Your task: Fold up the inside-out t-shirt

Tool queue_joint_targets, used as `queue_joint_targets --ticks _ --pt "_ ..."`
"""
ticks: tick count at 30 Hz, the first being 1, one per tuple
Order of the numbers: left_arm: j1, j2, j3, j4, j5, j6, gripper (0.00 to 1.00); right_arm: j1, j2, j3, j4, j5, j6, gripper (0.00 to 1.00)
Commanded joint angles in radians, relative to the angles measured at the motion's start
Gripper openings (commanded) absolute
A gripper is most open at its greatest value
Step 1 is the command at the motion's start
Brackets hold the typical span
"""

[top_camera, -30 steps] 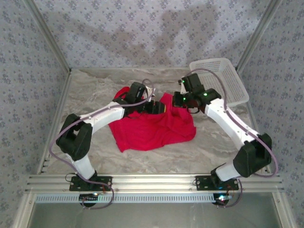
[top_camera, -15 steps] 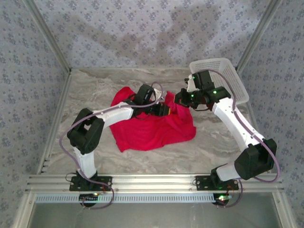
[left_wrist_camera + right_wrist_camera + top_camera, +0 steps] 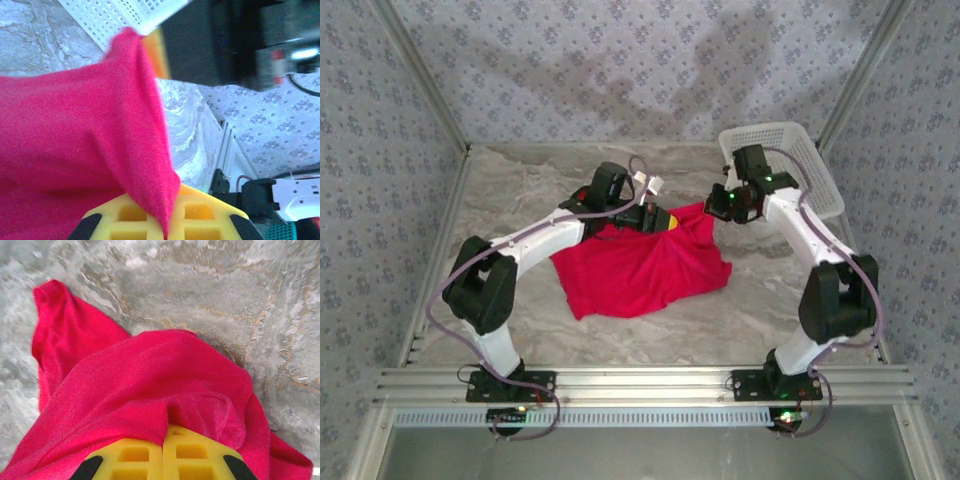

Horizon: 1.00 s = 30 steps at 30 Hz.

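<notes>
The inside-out t-shirt (image 3: 640, 275) lies rumpled in the middle of the marbled table (image 3: 520, 190), with its far edge held up off the surface by both arms. The left gripper (image 3: 660, 218) has that edge near its middle. In the left wrist view its yellow fingers (image 3: 215, 212) pinch a fold of red cloth that hangs down between them. The right gripper (image 3: 717, 207) holds the shirt's far right corner, and in the right wrist view its fingers (image 3: 155, 460) are pressed together with cloth bunched over their tips. A ridge of cloth runs from one gripper to the other. The white mesh basket (image 3: 790, 170) stands in the table's far right corner, just behind the right arm and apart from the shirt.
</notes>
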State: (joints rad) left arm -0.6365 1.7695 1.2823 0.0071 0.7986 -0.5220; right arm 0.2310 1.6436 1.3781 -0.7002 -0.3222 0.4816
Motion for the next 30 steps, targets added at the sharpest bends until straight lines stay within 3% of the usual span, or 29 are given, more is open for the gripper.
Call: queue_joint_targets --ticks 1,3,12,24,30 --pt "0.009 0.036 -0.022 0.065 0.076 -0.021 0.00 0.016 0.014 0.051 -0.034 0.069 -0.030 0.19" --pt "0.014 0.063 -0.029 0.074 0.072 -0.025 0.00 0.040 -0.016 0.028 -0.041 0.084 -0.018 0.29" --pt "0.021 0.089 -0.040 0.085 0.074 -0.026 0.00 0.140 -0.123 -0.110 0.022 0.084 0.078 0.32" --pt "0.021 0.056 -0.073 0.100 0.069 -0.031 0.00 0.180 0.051 -0.077 0.149 0.087 0.169 0.32" --pt "0.023 0.038 -0.079 0.096 0.070 -0.027 0.00 0.184 0.140 -0.064 0.240 0.109 0.233 0.42"
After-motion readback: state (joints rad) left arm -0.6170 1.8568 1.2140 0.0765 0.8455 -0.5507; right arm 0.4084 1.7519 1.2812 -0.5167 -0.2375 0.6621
